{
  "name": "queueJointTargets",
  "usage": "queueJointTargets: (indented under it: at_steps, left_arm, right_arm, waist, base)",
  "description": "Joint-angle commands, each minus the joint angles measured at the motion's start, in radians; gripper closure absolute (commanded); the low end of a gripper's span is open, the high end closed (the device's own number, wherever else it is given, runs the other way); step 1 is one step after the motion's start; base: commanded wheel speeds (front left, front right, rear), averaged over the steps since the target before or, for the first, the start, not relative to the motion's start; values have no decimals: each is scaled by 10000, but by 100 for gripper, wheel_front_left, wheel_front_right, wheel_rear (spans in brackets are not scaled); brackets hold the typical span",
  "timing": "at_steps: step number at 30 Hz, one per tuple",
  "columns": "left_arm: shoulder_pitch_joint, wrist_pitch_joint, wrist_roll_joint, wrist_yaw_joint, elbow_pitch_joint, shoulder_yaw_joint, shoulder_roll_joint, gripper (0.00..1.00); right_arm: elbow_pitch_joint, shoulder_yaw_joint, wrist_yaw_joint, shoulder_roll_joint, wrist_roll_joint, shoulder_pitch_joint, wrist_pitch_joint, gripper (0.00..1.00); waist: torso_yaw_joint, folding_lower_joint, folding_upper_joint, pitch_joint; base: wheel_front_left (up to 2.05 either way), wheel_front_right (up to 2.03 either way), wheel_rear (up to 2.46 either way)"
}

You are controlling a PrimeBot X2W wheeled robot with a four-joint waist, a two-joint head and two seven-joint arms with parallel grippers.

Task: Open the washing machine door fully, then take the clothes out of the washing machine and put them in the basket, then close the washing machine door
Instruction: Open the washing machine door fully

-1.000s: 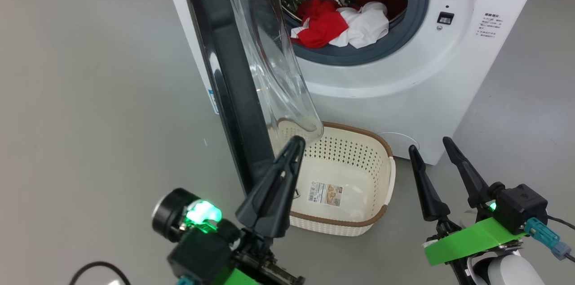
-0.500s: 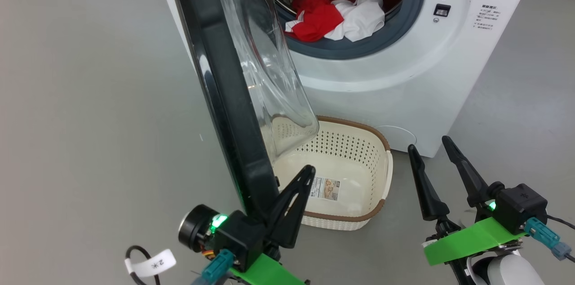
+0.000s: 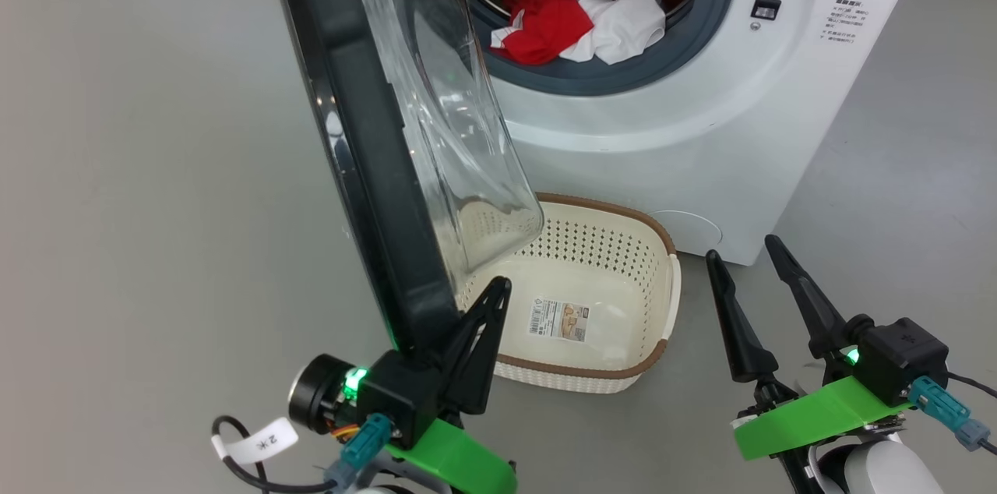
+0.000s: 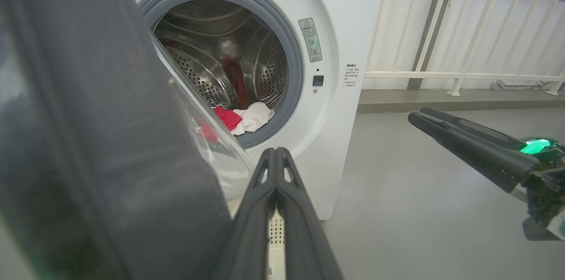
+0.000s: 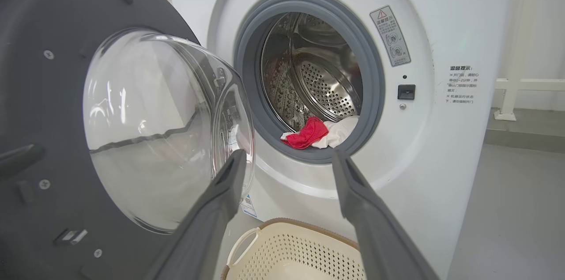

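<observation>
Progress: door (image 3: 350,128) part-open, unloading not begun

Head view: the one door stands edge-on out from the washing machine (image 3: 662,128), seemingly short of fully open. The left hand (image 3: 497,293), fingers pressed together on nothing, sits just beside the door's lower edge. The right hand (image 3: 740,246), spread and empty, hangs off the machine's front right. One basket (image 3: 607,248) lies empty at the machine's foot. The clothes (image 3: 576,22), at least one red and one white piece, lie in the machine's mouth.

Left wrist view: joined fingers point at the machine.

Right wrist view: spread fingers frame its opening.

Left to do: finishing the swing, unloading, shutting.
</observation>
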Motion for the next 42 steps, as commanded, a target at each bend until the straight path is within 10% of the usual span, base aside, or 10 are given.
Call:
queueJointTargets:
  at_steps: [1, 42]
  left_arm:
    - [-400, -60, 91, 262, -91, 605, 175, 100]
    - [841, 154, -389, 1754, -993, 2497, 1492, 100]
  right_arm:
    - [-311, 265, 65, 24, -41, -163, 20, 0]
    - [-589, 335, 65, 24, -135, 115, 347, 0]
  waist:
    - [35, 1, -1, -1]
    - [1222, 1, -1, -147]
  base:
    - [0, 0, 0]
    - [0, 0, 0]
